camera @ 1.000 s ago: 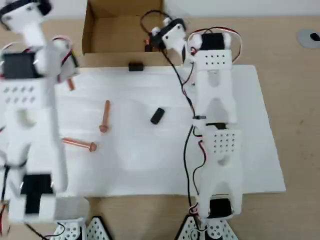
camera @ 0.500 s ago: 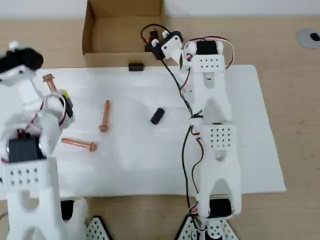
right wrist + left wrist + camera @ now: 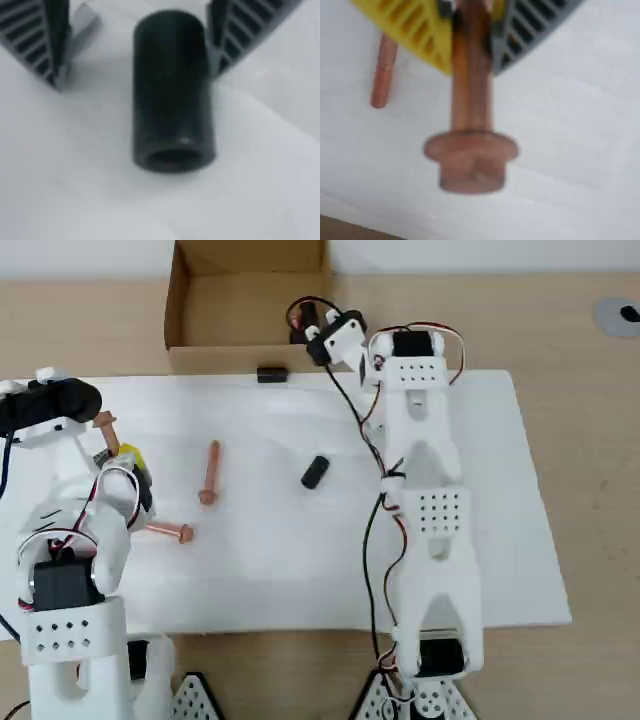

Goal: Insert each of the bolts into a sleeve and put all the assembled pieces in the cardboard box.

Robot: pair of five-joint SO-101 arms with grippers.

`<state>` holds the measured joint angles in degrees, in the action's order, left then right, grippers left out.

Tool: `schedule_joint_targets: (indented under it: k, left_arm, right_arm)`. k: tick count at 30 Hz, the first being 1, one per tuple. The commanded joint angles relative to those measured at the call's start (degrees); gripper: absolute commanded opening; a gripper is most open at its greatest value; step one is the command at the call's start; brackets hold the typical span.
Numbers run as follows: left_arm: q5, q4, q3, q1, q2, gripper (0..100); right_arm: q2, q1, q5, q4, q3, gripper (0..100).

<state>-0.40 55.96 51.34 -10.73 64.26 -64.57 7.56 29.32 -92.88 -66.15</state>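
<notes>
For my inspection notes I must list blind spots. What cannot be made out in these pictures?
Cardboard box: far side cut off by the high view's top edge.
Lying bolt: one end hidden under the left arm, high view.
Held bolt: tip hidden between the fingers of the left pincer, left wrist view.
Sleeve: bore too dark to see inside, right wrist view.

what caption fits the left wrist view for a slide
Left gripper shut on a copper bolt over the white sheet, another bolt beyond.
</notes>
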Motion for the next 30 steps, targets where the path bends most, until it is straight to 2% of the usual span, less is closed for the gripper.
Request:
schedule_joint_targets:
  k: [1,5,12,22,30]
  left_arm:
    - [-0.4,-1.4,-0.4,-0.7,1.4,1]
    - [-0.4,-1.1,-0.3,-0.7,1.4,1]
    - [-0.4,-0.2,-0.5,-0.8,1.4,1]
    - [-0.1,2.9,-0.8,-0.8,1.5,1]
    - [0.0,2.9,-2.8,-0.2,1.5,1]
  right_arm:
    - [-0.7,-0.1,3.3,-1.8,0.2,22.7]
    - [-0.8,2.9,6.9,-5.1,-1.3,21.1]
    - [-1.0,7.4,10.3,-5.9,-5.6,0.9]
    - [-0.7,7.4,9.8,-9.5,-16.0,1.0]
    - [7.1,7.7,1.8,-9.6,-29.5,1.0]
